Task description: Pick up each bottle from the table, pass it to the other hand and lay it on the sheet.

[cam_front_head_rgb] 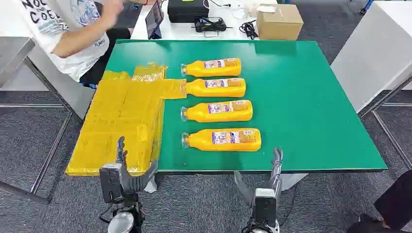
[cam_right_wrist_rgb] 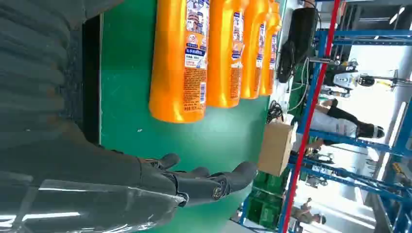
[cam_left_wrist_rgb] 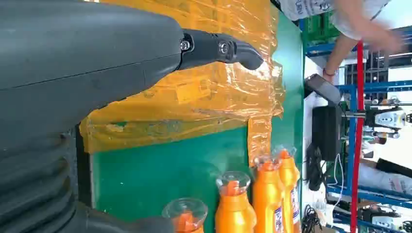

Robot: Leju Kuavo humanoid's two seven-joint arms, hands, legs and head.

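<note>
Green table (cam_front_head_rgb: 311,97) carries everything: yellow sheet (cam_front_head_rgb: 121,121) over its left edge, four orange bottles (cam_front_head_rgb: 221,112) lying in a column just right of it, caps toward the sheet; one strip of sheet touches the second bottle from the far end. No bottle lifted, none on the sheet, so I judge this the start: first pick. Nearest bottle (cam_front_head_rgb: 223,140) is the likely target; my right hand (cam_front_head_rgb: 272,187) would need to reach over the near edge and close round its body. Both hands raised at the table's near edge, holding nothing, fingers apart; left hand (cam_front_head_rgb: 124,177) by the sheet's near corner.
</note>
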